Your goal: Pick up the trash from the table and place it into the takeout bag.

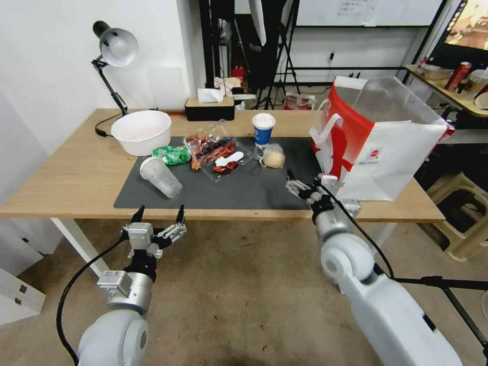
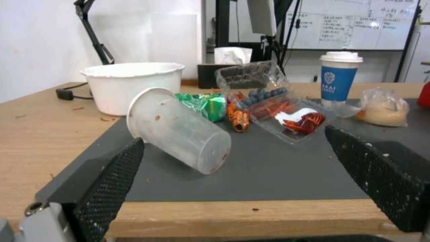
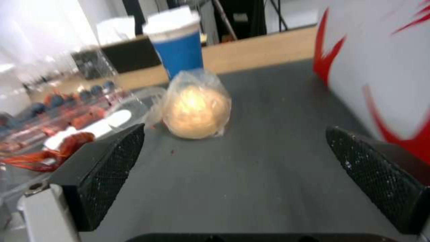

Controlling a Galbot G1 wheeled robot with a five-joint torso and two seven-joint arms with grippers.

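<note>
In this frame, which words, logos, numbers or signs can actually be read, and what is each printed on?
None can be read outright.
Blue-white paper cup: pale hexagon logo with a line of print under it, too small to read.
Takeout bag: small red logo mark on its white side, illegible; bold red pattern, no letters.
Whiteboard: rows of handwriting, too blurred to read.
Green snack wrapper: no print made out.

Even bright indoor light, soft shadows; right wrist view motion-blurred.
</note>
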